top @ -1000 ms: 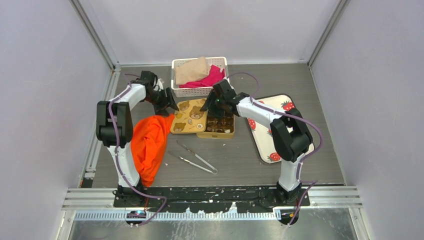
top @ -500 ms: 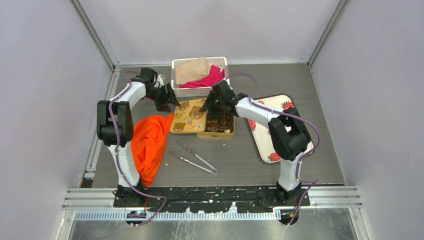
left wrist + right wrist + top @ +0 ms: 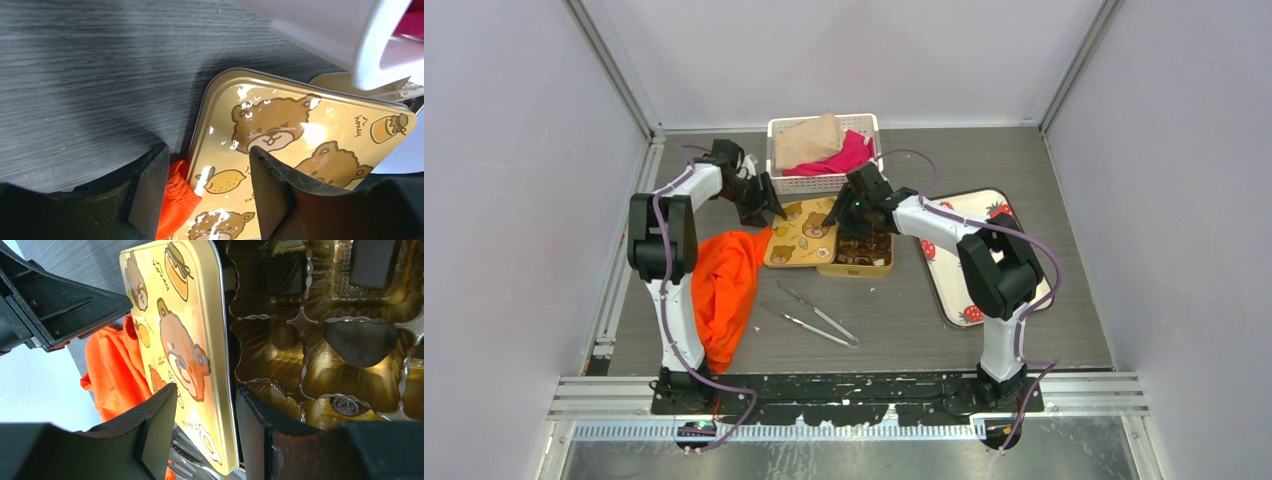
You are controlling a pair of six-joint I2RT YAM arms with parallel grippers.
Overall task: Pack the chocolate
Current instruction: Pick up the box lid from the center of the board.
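The chocolate (image 3: 360, 340) lies as dark pieces in the gold tin (image 3: 874, 267), with square ones (image 3: 282, 275) in the cups further along. The tin's bear-print lid (image 3: 796, 240) lies tilted on the left, its right edge resting on the tin. My left gripper (image 3: 762, 203) hovers open over the lid's far left corner, and the lid (image 3: 300, 130) shows between its fingers (image 3: 147, 195). My right gripper (image 3: 205, 432) is open too, and its jaws straddle the lid's edge (image 3: 222, 390) where lid and tin (image 3: 320, 375) meet. Neither gripper holds anything.
A white basket (image 3: 774, 168) of clothes stands just behind the lid. An orange cloth (image 3: 724, 285) lies left of it, touching the lid's corner. Metal tongs (image 3: 816, 318) lie in front. A strawberry-print tray (image 3: 944, 270) sits right of the tin.
My left arm has swung a little to the right, and its gripper has moved only slightly. The right gripper has stayed almost in place.
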